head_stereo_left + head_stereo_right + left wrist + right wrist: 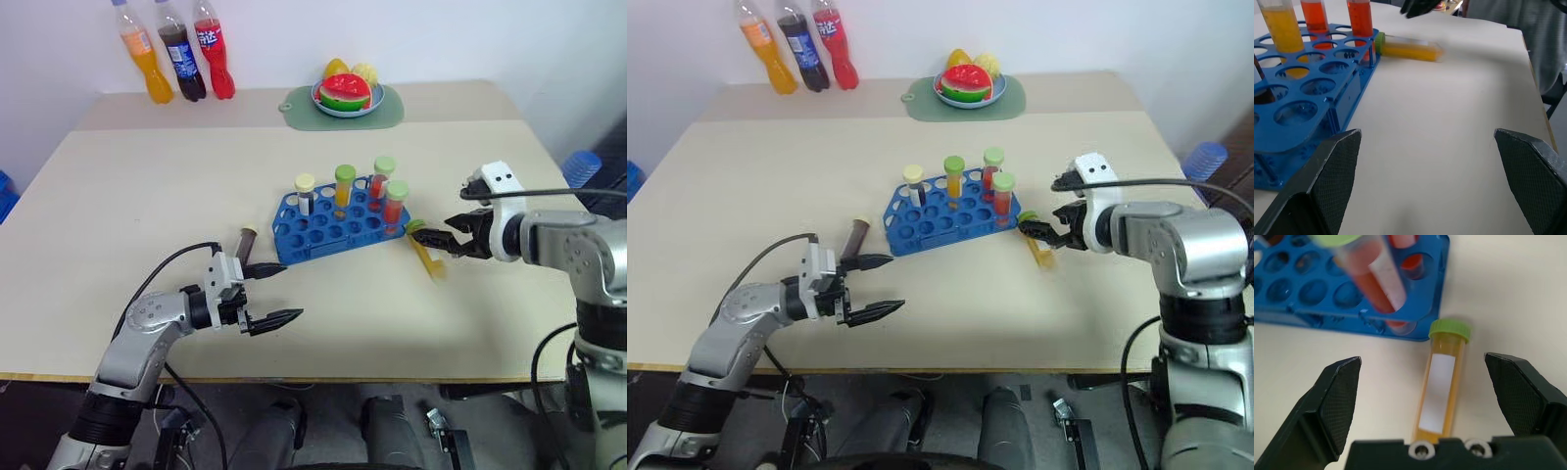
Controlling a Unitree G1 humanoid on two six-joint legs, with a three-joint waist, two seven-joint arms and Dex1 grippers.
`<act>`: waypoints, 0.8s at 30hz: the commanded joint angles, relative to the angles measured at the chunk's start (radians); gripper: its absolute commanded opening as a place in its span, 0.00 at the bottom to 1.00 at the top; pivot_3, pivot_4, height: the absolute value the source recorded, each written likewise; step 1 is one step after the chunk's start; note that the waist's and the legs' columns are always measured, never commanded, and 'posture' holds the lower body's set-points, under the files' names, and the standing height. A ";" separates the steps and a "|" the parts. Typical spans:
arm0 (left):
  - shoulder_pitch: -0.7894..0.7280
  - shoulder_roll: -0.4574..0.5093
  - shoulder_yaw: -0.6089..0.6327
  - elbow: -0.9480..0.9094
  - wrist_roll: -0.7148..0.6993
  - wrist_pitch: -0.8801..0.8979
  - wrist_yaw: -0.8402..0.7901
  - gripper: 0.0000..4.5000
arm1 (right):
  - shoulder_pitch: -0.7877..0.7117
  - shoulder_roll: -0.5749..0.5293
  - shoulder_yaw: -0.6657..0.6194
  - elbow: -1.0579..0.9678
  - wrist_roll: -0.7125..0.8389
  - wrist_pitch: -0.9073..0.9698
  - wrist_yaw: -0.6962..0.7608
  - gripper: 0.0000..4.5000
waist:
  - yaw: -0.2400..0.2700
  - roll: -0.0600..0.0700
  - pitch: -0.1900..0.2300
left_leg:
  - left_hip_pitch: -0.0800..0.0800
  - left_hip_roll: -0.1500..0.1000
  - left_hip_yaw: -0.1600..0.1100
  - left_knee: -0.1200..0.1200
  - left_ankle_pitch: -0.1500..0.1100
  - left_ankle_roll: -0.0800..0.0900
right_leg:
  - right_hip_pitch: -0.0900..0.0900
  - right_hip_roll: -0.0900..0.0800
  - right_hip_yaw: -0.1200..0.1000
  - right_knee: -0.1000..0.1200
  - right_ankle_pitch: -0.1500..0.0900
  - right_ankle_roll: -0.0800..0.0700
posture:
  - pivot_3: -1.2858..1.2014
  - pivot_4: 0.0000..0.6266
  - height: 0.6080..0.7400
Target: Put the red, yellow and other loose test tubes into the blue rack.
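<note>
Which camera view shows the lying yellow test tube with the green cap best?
The right wrist view: the yellow test tube with the green cap lies between the open right gripper jaws, its label plain. The left wrist view shows it beside the blue plastic rack; the eye views show it partly hidden.

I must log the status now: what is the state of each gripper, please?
Left gripper: jaws open, holding nothing, near the blue rack.
Right gripper: jaws open, holding nothing, over the yellow tube lying on the table.

Beige table [147, 196], blue rack [333, 227], bottles [176, 54]
</note>
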 commanded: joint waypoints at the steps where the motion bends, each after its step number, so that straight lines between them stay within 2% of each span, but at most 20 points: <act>1: 0.019 0.000 0.005 -0.038 -0.010 -0.008 0.004 1.00 | -0.063 0.001 0.096 0.143 -0.043 -0.048 0.006 0.99 | -0.001 0.000 0.000 | 0.000 0.000 0.000 0.000 0.000 0.000 | 0.000 0.000 0.000 0.000 0.000 0.000 | 0.52 0.24 1.00; 7: 0.048 0.008 0.017 -0.067 -0.016 -0.001 0.015 1.00 | -0.116 -0.020 0.276 0.291 -0.113 -0.155 0.077 0.99 | -0.003 0.000 0.000 | 0.000 0.000 0.000 0.000 0.000 0.000 | 0.000 0.000 0.000 0.000 0.000 0.000 | 0.52 0.24 1.00; 8: 0.051 0.008 0.018 -0.071 -0.018 0.000 0.016 1.00 | -0.120 -0.020 0.294 0.301 -0.121 -0.169 0.088 0.94 | -0.003 -0.001 0.000 | 0.000 0.000 0.000 0.001 0.000 0.000 | 0.000 0.000 0.000 0.000 0.000 0.000 | 0.52 0.24 1.00; 10: 0.057 0.009 0.021 -0.080 -0.024 0.001 0.012 1.00 | -0.124 -0.021 0.322 0.313 -0.132 -0.190 0.116 0.80 | -0.004 -0.001 0.000 | 0.000 0.000 0.000 0.001 0.000 0.000 | 0.000 0.000 0.000 0.001 0.000 0.000 | 0.52 0.24 1.00; 15: 0.068 0.015 0.027 -0.107 -0.060 0.024 0.006 1.00 | -0.104 -0.031 0.369 0.291 -0.180 -0.256 0.141 0.24 | -0.006 -0.001 0.000 | 0.000 0.000 0.000 0.001 0.000 0.000 | 0.000 0.001 0.000 0.001 0.000 0.000 | 0.52 0.24 1.00; 16: 0.068 0.016 0.028 -0.107 -0.062 0.026 0.006 1.00 | -0.090 -0.046 0.379 0.278 -0.199 -0.283 0.143 0.19 | -0.006 -0.001 0.000 | 0.000 0.000 0.000 0.001 0.000 0.000 | 0.000 0.001 0.000 0.001 0.000 0.000 | 0.52 0.24 1.00; 21: 0.063 0.014 0.033 -0.112 -0.076 0.040 0.011 1.00 | 0.013 -0.189 0.411 0.196 -0.313 -0.516 0.188 0.18 | 0.004 -0.002 -0.001 | 0.000 -0.001 0.000 0.002 0.000 0.000 | 0.001 0.000 0.000 0.000 0.001 0.001 | 0.52 0.24 1.00; 24: 0.059 0.013 0.033 -0.112 -0.081 0.046 0.012 1.00 | 0.092 -0.319 0.402 0.158 -0.370 -0.646 0.241 0.18 | 0.025 -0.001 0.000 | 0.000 -0.002 0.000 0.003 -0.001 0.001 | 0.001 -0.001 0.000 0.000 0.001 0.002 | 0.52 0.24 1.00</act>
